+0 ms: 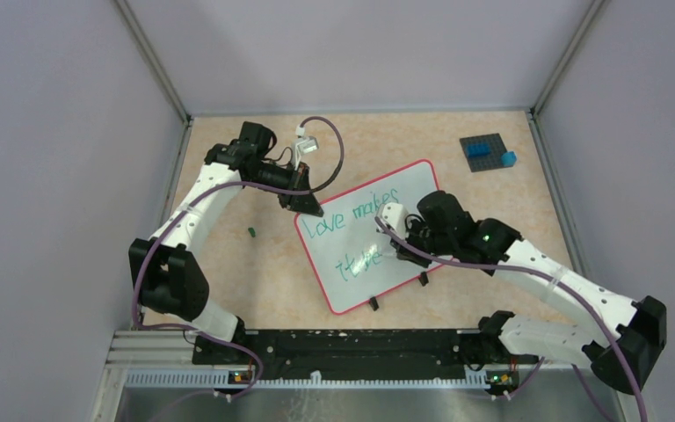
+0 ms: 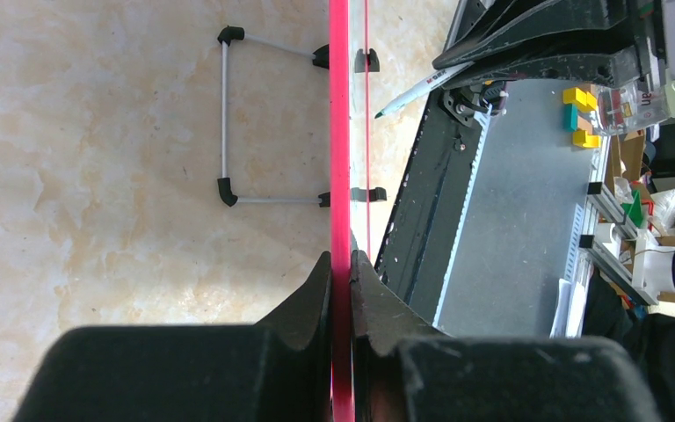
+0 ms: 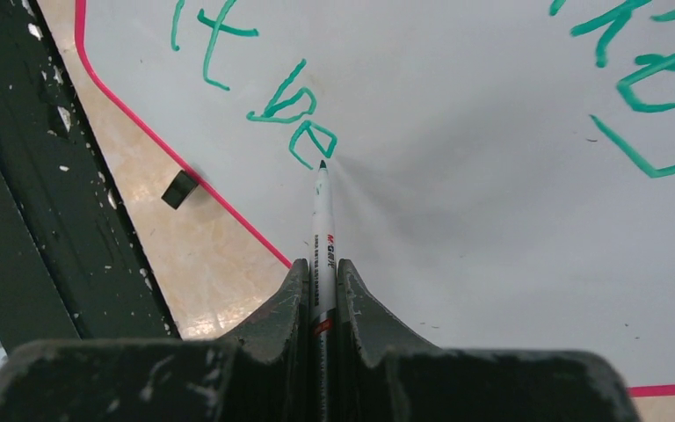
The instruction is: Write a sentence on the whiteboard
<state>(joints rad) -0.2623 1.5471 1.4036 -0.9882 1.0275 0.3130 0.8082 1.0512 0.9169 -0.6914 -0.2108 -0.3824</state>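
The whiteboard (image 1: 365, 264), glossy white with a red-pink frame, lies tilted at the table's middle with green words "Love makes" and a second line on it. My left gripper (image 1: 306, 204) is shut on its far left corner; in the left wrist view the jaws pinch the red frame edge (image 2: 340, 132). My right gripper (image 1: 394, 239) is shut on a white marker (image 3: 322, 220) with a green tip. The tip touches the board (image 3: 492, 132) at the end of the second green line.
A dark studded plate (image 1: 483, 149) with blue bricks sits at the back right. A small green cap (image 1: 252, 232) lies left of the board. Black clip feet (image 1: 373, 304) stick out at the board's near edge. The black base rail (image 1: 343, 347) runs along the front.
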